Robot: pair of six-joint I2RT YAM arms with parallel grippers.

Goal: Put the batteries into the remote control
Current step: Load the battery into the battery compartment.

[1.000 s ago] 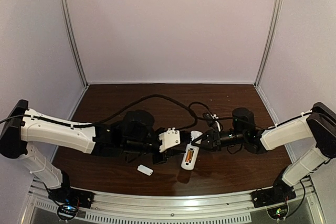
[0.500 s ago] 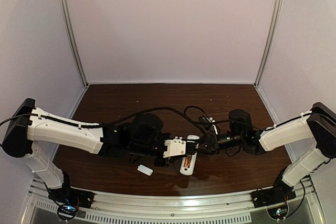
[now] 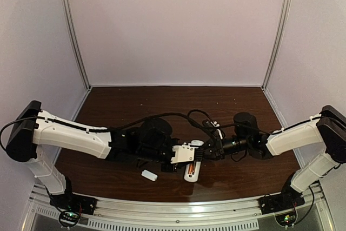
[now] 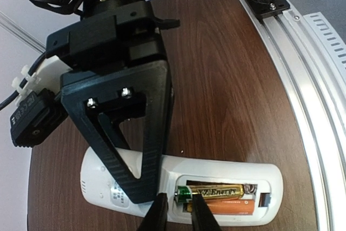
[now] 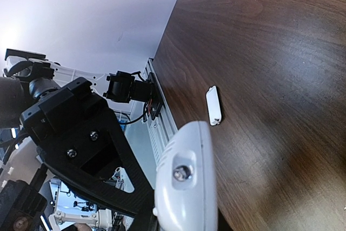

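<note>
Starting at the left, the white cover piece lies on the table where it lay a second ago, apart from everything else, so closing up has not begun.

The real change is in the left gripper. I have lowered it a little, right over the open battery bay. Its fingers have drawn close, leaving only a narrow gap. In the left wrist view the tips straddle the green end of the golden battery. I cannot tell whether they nip that end or merely bear down on it.

The remote lies back-up over the near middle of the table, having slid a little toward me. Both cells are in its bay: the golden one on the right side and the orange battery snug against it on the left side. The golden one looks to me slightly proud at the end under my fingertips, so I judge this to be the seating push, and the loading is nearly done.

Further right, the right gripper has crept slightly leftward. It holds the remote clamped by the closed half of its body, with one black finger laid across the back and the other hidden beneath. That grip steadies the remote for the press.
</note>
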